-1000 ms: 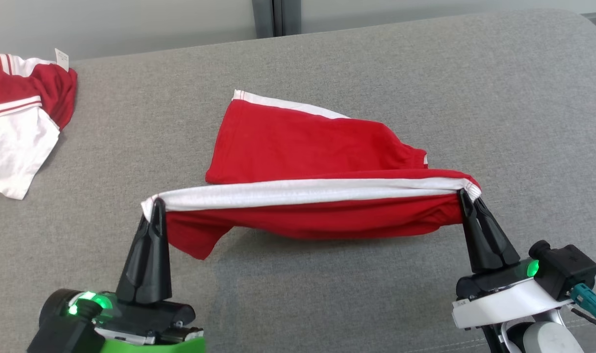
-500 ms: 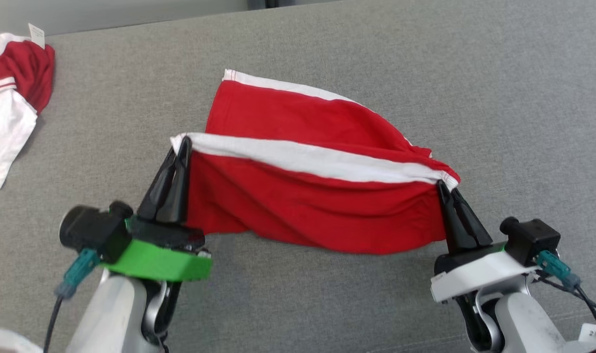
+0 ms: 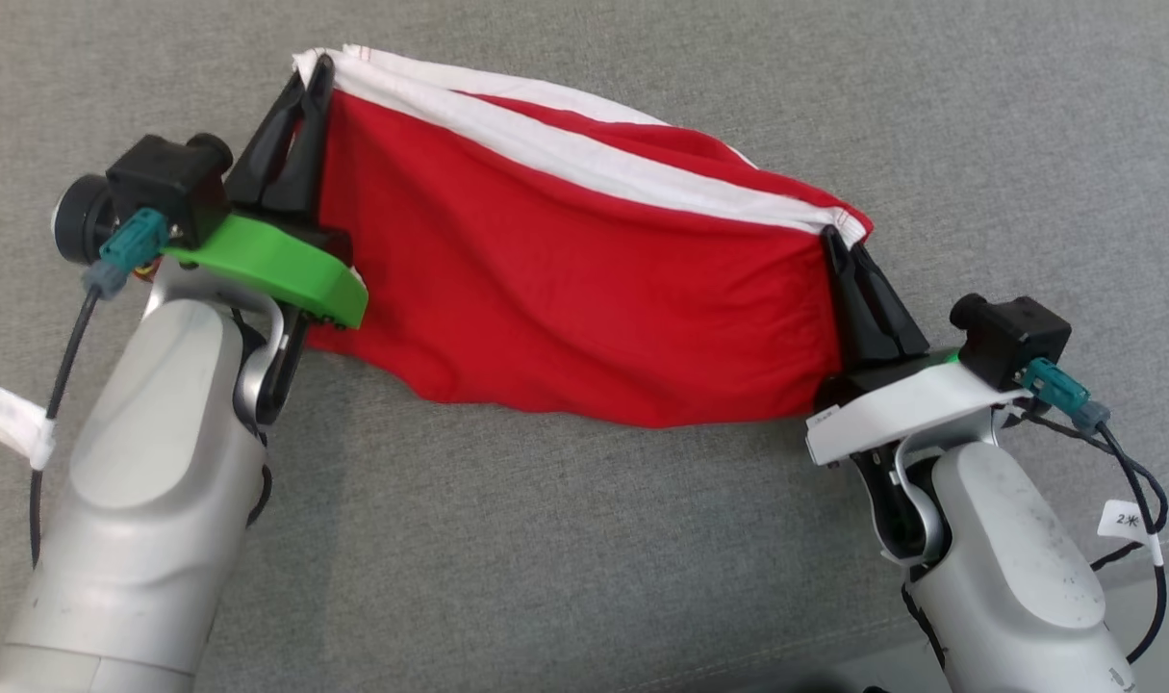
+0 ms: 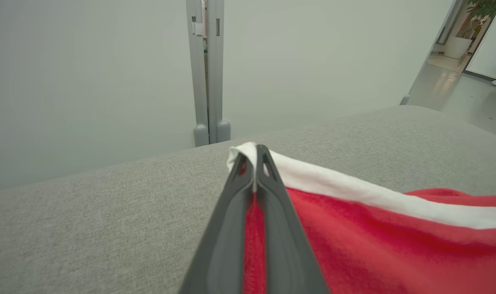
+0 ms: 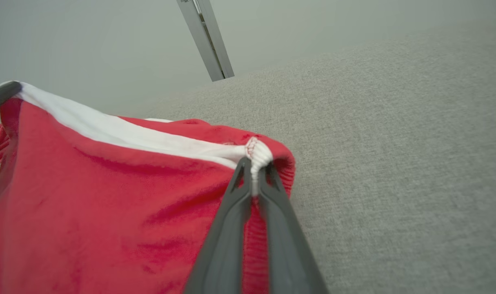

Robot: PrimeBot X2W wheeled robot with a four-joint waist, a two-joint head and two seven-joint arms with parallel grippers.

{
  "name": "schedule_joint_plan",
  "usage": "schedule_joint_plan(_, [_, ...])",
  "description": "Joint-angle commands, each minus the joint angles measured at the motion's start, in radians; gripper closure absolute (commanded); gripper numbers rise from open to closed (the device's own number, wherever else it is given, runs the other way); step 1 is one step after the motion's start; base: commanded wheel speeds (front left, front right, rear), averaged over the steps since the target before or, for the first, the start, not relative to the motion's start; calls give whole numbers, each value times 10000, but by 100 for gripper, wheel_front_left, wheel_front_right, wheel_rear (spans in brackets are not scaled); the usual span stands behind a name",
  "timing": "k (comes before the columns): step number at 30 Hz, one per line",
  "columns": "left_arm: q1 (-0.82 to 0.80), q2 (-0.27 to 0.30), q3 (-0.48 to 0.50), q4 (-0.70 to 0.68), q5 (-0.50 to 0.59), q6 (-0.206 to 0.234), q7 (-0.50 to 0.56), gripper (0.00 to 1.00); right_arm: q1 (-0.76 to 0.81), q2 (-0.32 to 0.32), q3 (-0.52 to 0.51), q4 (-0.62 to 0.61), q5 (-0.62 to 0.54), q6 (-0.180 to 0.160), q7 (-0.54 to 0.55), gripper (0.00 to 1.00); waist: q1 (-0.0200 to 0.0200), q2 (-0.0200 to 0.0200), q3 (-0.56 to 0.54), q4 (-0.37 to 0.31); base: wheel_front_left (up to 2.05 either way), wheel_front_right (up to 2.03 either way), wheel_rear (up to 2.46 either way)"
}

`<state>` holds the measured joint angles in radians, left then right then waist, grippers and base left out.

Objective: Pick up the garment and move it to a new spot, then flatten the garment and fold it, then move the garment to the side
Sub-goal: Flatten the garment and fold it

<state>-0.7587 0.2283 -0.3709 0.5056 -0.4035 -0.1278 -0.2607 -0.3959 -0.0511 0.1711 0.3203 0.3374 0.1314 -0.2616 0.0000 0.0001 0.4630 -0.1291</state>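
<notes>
Hanging between two robot arms, a red garment (image 3: pixel 565 279) with a white band (image 3: pixel 584 159) along its top edge is stretched over a table (image 3: pixel 546 539) covered in grey fabric.

At the left of the head view, the left pincer (image 3: pixel 317 69) is clamped shut on the garment's upper left corner. Its green mount (image 3: pixel 276 269) covers part of the cloth's left side. From there the red panel drapes down and across to the right. The right pincer (image 3: pixel 839 241) is pinched shut on the bunched upper right corner.

The left wrist view shows the left pincer (image 4: pixel 256 149) with its dark fingers pressed together over the white band, and red cloth (image 4: pixel 374 241) running off to the right. This view also takes in a grey post (image 4: pixel 207 69) against a pale wall (image 4: pixel 88 61). At its far right are an open floor and a potted plant (image 4: pixel 476 8), both small and hard to make out.

The right wrist view shows the right pincer (image 5: pixel 254 165) gripping a gathered white knot of hem. The garment (image 5: pixel 88 204) spreads away to the left. At the left edge, one dark finger (image 5: pixel 3 92) of the other pincer is cut off by the frame.

A second layer of cloth behind the front panel is mostly hidden. From here I cannot tell whether the lower edge touches the table.
</notes>
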Motion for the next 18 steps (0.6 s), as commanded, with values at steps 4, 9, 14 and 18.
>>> schedule_joint_plan(4, [-971,-19,-177,1194,111,-31,-12,100,-410,3,52,85,232,-14,-38,100,0,-1,634,-423,0,0,0])
schedule_joint_plan(9, [-1572,-134,-412,2131,39,-31,-35,100,-557,2,78,159,322,-14,-39,100,0,-1,619,-467,0,0,0])
schedule_joint_plan(14, [-1829,-262,-468,2646,-27,-31,-42,96,-549,3,182,184,268,-14,-42,100,0,-1,483,-489,0,0,0])
schedule_joint_plan(18, [-1841,-395,-405,2809,73,26,-55,0,-392,0,188,154,171,-15,-41,0,0,-1,282,-478,0,0,0])
